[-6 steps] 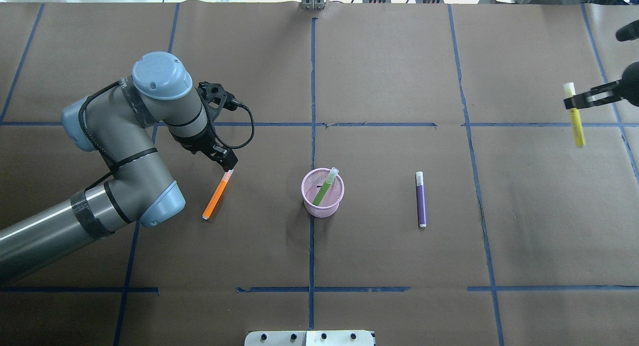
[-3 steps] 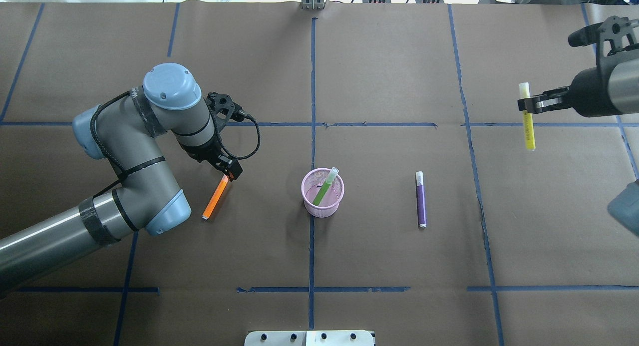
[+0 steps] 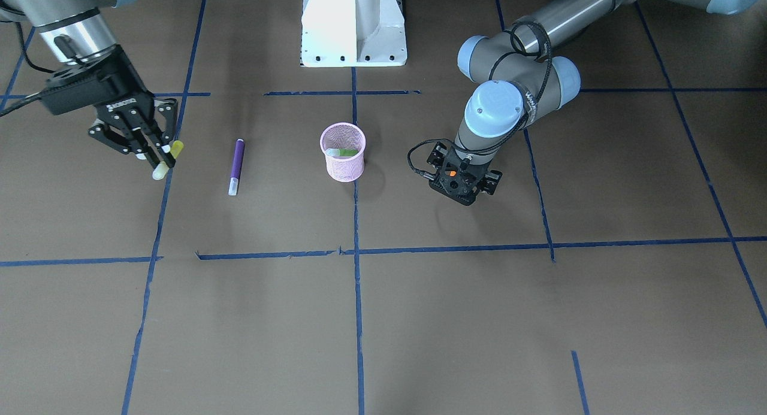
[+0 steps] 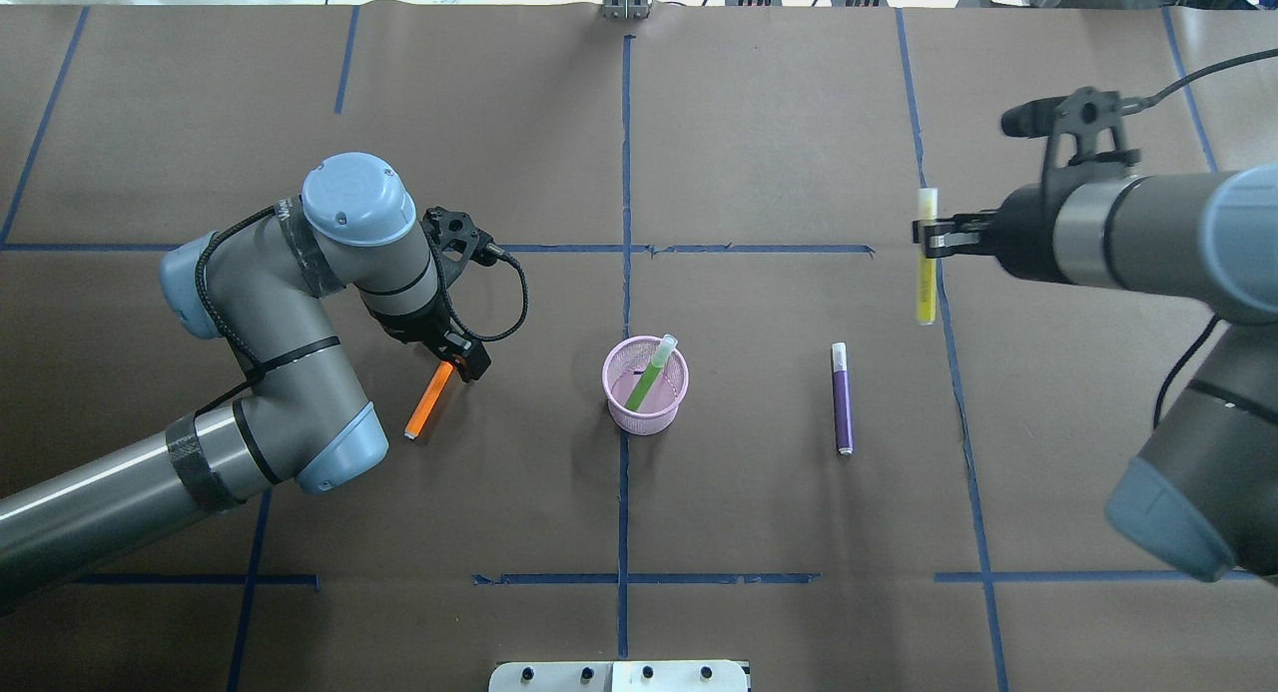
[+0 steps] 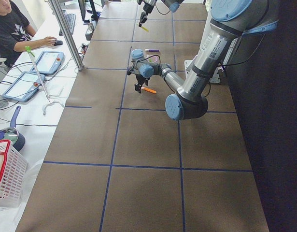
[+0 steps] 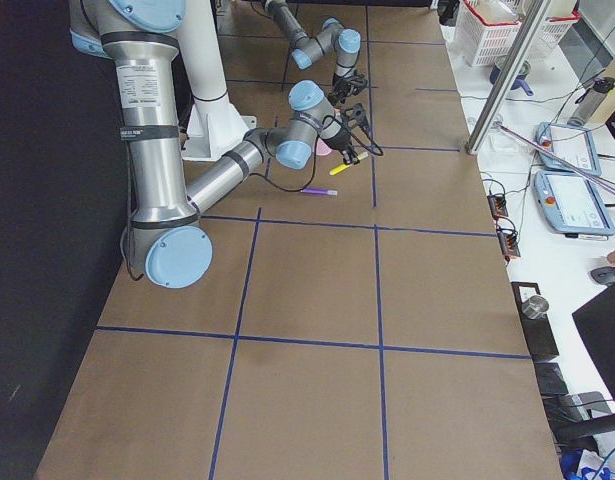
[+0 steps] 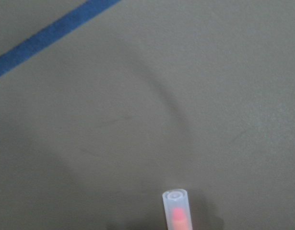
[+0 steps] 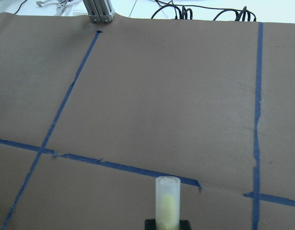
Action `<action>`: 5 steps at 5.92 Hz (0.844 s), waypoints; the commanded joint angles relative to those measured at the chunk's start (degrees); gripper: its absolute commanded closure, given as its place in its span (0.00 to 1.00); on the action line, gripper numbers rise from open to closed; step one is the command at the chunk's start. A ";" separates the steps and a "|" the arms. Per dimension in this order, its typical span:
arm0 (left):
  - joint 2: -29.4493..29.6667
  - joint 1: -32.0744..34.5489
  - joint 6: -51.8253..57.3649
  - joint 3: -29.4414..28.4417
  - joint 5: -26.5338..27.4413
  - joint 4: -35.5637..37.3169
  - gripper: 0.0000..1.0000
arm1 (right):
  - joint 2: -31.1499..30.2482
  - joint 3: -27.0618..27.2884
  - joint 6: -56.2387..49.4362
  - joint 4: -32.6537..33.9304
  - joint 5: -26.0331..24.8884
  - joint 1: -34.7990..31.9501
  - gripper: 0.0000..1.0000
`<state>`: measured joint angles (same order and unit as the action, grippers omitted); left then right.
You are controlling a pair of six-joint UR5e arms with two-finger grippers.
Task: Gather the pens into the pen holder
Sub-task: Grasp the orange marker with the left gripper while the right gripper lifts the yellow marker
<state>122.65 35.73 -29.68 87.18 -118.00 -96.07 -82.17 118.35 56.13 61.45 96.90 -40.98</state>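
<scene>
The right end effector (image 4: pixel 931 235) grips a light, rigid yellow pen (image 4: pixel 927 273) near its cap, the left end effector (image 4: pixel 461 360) is open over the orange pen (image 4: pixel 429 400), and both pens, smooth and slippery-looking, probably need firm pinches en route to the pen holder (image 4: pixel 646 384).

Pen holder (image 4: pixel 646 384) mouth open above — green pen (image 4: pixel 650 373) leaning.

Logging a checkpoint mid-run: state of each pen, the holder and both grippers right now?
Short thick green pen: standing tilted inside the holder.
Short thick orange pen: on the table, one end at the left gripper.
Short thick purple pen: lying flat on the table, untouched.
Short thick yellow pen: held off the table.
Small round pink wire-mesh pen holder: upright.
Left gripper: over the orange pen, jaws open.
Right gripper: shut on the yellow pen.
</scene>
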 commanded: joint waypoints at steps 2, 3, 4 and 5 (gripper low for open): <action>-0.04 -0.49 -0.11 0.62 0.58 -0.08 0.00 | 10.31 -0.31 3.11 8.72 -10.04 8.44 1.00; -0.22 -0.49 -0.11 1.23 0.58 -0.08 0.00 | 13.58 -0.48 5.11 12.52 -13.89 11.77 1.00; -0.22 -0.58 -0.11 1.33 0.66 -0.08 0.00 | 14.92 -0.57 5.31 12.64 -16.63 14.06 1.00; -0.13 -0.49 -0.11 1.41 0.66 -0.08 0.00 | 16.59 -1.27 5.31 12.73 -20.22 16.18 1.00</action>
<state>122.47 35.20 -29.79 88.47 -117.36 -96.15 -67.29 117.59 61.27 73.78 80.03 -27.00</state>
